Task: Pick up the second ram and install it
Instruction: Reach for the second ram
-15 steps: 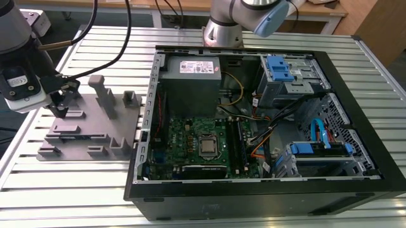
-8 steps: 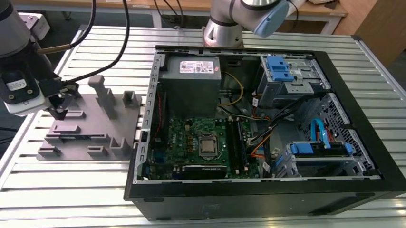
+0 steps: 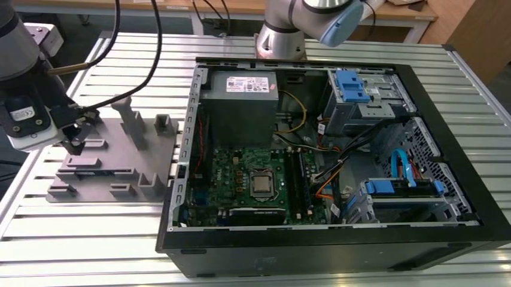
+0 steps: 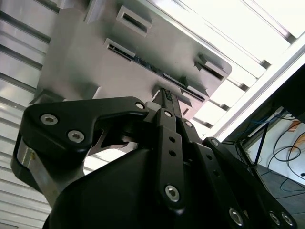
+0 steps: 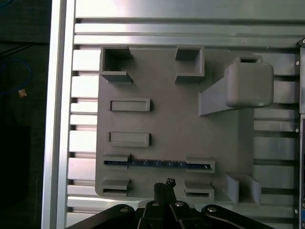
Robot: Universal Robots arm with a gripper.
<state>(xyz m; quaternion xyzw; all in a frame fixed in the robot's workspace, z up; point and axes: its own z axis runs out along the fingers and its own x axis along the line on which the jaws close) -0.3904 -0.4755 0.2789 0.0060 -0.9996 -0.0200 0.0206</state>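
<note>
One ram (image 5: 157, 163), one grey fixture block (image 5: 167, 119), one open computer case (image 3: 319, 251), one slatted table (image 3: 80, 239)

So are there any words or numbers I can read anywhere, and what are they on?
Power supply label: print too small to read.
Sticker on the arm's white wrist box: too blurred to read.
Grey fixture block: no writing.

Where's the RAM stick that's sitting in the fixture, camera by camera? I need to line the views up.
Exterior view: the RAM stick stands on edge in the grey fixture block, at the exterior view's left, close to the gripper.
First wrist view: RAM stick lies across the fixture, just beyond the gripper.
Second wrist view: RAM stick, again just beyond the gripper.
Shared landmark: the gripper's tip.
</note>
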